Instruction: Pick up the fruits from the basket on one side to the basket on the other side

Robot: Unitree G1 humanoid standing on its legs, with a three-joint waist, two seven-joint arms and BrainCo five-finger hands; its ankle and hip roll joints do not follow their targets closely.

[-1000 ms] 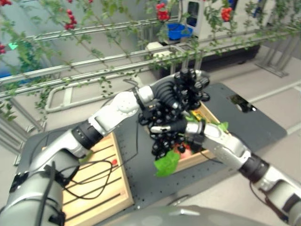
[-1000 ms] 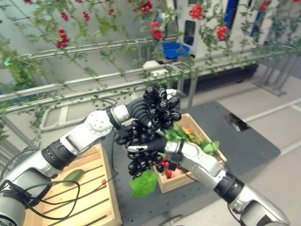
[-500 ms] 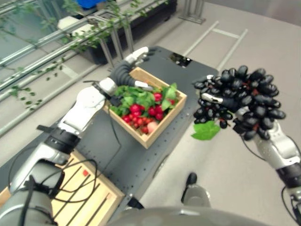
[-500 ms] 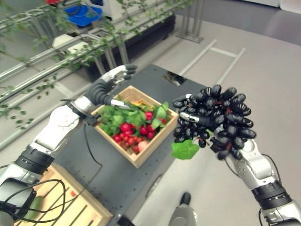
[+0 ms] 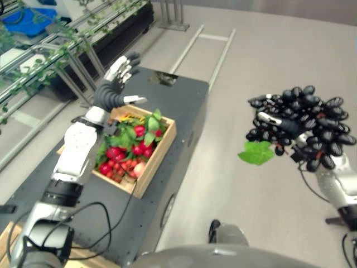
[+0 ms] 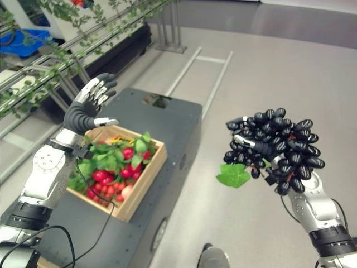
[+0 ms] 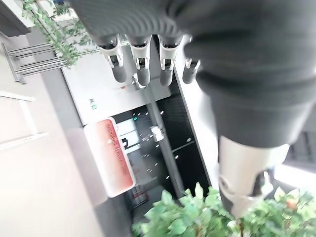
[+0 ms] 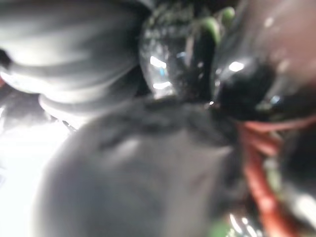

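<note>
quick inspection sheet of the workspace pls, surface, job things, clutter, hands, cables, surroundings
surface: dark table, bare at its far end.
job's things: wooden basket on the table, full of red fruit and green leaves; black grape bunch with one green leaf, held over the floor off the table's side.
clutter: nothing seen.
hands: left hand open, raised above the basket's far end, holding nothing; right hand shut on the grape bunch.
cables: nothing seen apart from the robot's own.
surroundings: grey floor with pale lines; metal rails with leafy vines; blue bin.
</note>
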